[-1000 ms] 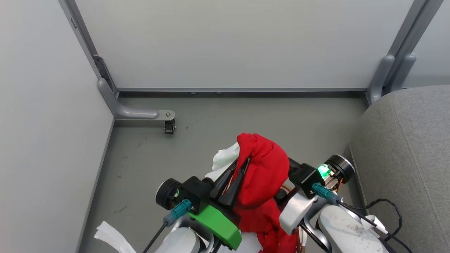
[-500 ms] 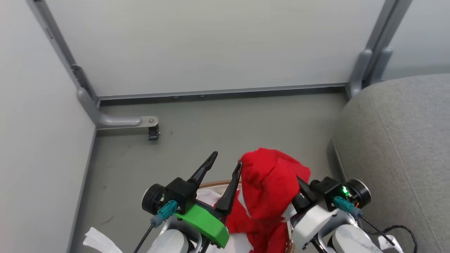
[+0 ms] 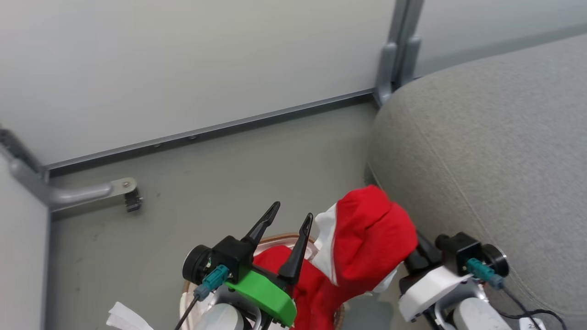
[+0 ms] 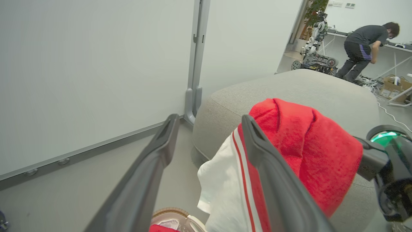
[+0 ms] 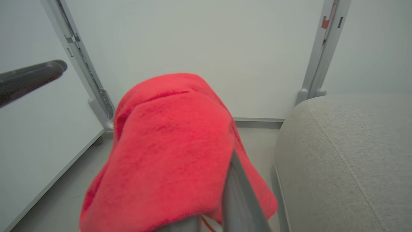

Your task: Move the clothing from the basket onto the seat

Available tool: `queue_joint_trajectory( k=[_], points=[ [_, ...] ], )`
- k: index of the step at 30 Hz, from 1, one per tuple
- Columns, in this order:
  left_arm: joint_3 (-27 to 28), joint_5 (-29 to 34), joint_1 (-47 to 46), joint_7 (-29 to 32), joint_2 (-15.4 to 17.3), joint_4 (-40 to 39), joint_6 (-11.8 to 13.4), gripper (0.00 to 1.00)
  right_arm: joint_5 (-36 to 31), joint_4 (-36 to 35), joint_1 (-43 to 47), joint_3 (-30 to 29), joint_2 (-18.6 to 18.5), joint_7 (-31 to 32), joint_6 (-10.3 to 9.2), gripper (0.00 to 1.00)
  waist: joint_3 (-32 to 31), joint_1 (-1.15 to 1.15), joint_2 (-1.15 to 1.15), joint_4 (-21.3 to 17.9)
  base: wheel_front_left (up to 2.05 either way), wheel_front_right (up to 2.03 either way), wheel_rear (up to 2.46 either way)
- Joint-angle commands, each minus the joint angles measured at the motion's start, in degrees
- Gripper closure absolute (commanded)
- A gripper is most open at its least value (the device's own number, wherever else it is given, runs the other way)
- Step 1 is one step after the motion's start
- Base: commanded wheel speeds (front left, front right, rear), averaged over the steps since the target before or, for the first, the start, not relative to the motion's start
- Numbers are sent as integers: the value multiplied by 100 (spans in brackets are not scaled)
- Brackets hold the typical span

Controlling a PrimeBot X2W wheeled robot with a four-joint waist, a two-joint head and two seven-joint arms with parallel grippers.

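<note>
The clothing (image 3: 371, 238), a bright red garment with a white part and stripe, hangs draped over my right gripper (image 3: 418, 255), which is shut on it. One grey finger (image 5: 238, 199) pokes out under the red fabric (image 5: 167, 145). It hangs just beside the rounded edge of the grey seat (image 3: 481, 137). My left gripper (image 3: 291, 215) stands open and empty over the basket's brown rim (image 3: 270, 239), just left of the garment (image 4: 305, 145). More red clothing (image 3: 298, 279) lies in the basket below.
White partition panels with a grey post (image 3: 396, 50) close off the back. A grey caster foot (image 3: 91, 192) juts onto the floor at left. Far off, a person (image 4: 363, 48) bends over a desk beyond the seat (image 4: 305, 83).
My left gripper opened and let go of the red garment while my right gripper shut on it. The head view has swung right, bringing the seat much closer to the held garment.
</note>
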Motion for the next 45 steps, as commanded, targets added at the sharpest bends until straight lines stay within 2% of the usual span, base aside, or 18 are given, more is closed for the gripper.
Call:
queue_joint_trajectory(
  k=[1,10,24,33,36,45],
  points=[
    [16,-11,8,-5,15,-14,-16,0,52,-66,83,-154,-4,-29,-5,100,133,0,0,-643,0,0,0],
    [-192,-85,-116,-5,20,53,-15,0,33,-150,206,-595,45,-29,-5,100,266,0,0,-1268,0,0,0],
    [-232,13,-240,-5,21,112,-10,0,105,-318,125,-1081,73,-29,-5,100,587,0,0,-1738,0,0,0],
    [-403,85,-479,-5,182,159,-10,0,-90,-423,-413,-1313,33,-29,-5,100,1115,0,0,-1744,0,0,0],
    [-470,98,-590,-5,281,161,-10,0,-176,-429,-805,-1489,-111,-29,-5,100,1362,0,0,-1681,0,0,0],
    [-655,177,-1106,-4,607,159,-10,0,-395,-120,-2244,-1726,-845,-28,-5,100,2284,0,0,-1360,0,0,0]
  ],
)
